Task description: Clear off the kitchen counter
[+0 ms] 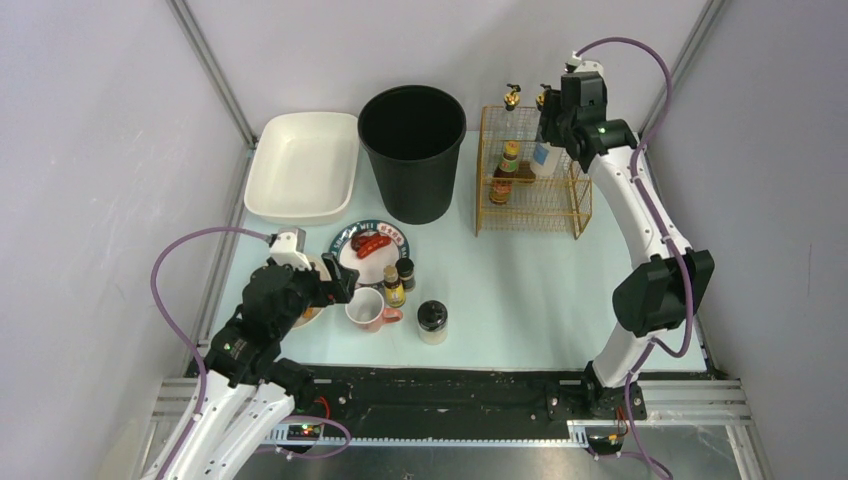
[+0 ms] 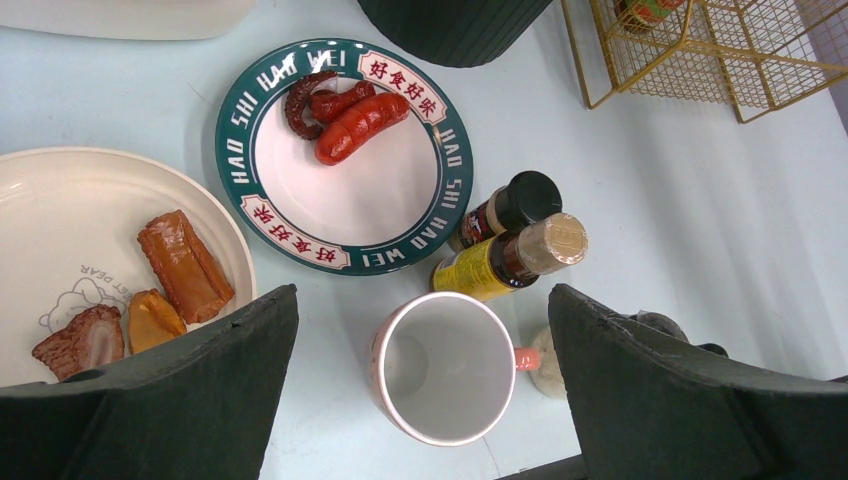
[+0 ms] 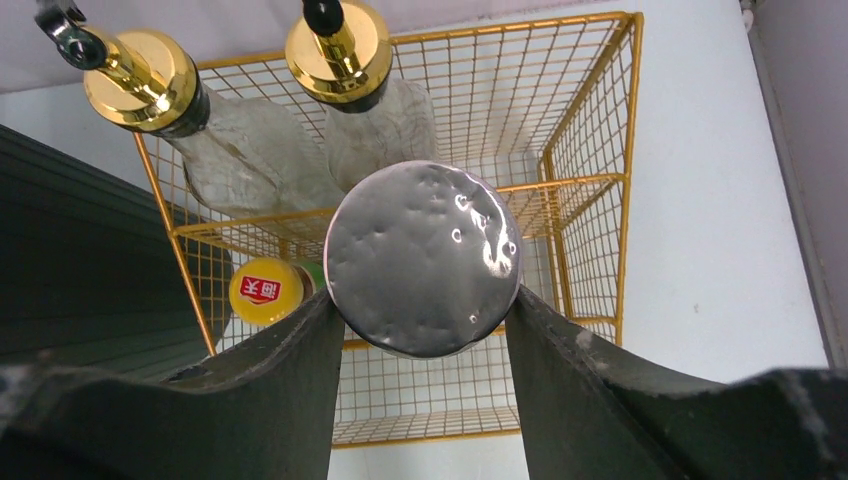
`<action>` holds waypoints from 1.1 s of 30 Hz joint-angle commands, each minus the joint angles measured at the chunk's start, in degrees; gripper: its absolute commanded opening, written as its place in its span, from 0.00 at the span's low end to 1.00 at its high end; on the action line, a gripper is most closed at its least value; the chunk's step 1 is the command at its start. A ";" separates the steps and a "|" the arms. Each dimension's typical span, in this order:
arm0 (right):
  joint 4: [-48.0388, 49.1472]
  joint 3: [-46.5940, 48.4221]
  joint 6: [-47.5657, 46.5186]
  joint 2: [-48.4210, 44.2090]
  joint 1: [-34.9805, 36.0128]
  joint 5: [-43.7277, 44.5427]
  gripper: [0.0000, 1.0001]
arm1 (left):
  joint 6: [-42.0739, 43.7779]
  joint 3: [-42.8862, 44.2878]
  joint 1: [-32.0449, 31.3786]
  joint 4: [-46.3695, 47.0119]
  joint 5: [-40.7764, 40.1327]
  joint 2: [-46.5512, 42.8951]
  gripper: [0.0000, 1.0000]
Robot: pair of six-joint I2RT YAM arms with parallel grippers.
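Observation:
The pale mint kitchen counter (image 1: 520,290) carries a pink mug (image 2: 445,368), a green-rimmed plate (image 2: 450,150) with sausages, a cream plate (image 2: 60,200) with food pieces, a yellow-labelled bottle (image 2: 505,260), a dark-capped bottle (image 2: 510,207) and a black-lidded jar (image 1: 432,320). My left gripper (image 2: 422,300) hangs open over the mug (image 1: 365,308), one finger on either side and neither touching it. My right gripper (image 3: 425,300) is shut on a silver-lidded jar (image 3: 425,258), held over the gold wire rack (image 3: 590,200) at the back right.
A black bin (image 1: 412,150) stands at the back centre, with a white tray (image 1: 302,165) to its left. In the rack (image 1: 530,175) are two gold-capped bottles (image 3: 140,80) (image 3: 338,50) and a yellow-capped bottle (image 3: 265,290). Grey walls close in both sides.

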 commanded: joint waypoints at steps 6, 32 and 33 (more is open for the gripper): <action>15.55 -4.87 -2.68 -0.98 1.21 -0.89 0.04 | -0.36 1.45 -0.33 0.73 -1.12 0.66 0.98; 22.11 -21.41 -0.46 -0.45 3.59 2.78 0.13 | -0.43 1.40 -0.34 0.68 -1.07 1.00 0.98; 21.88 -21.42 -0.48 -0.16 3.63 2.82 0.16 | -0.45 1.44 -0.36 0.65 -1.07 1.00 0.98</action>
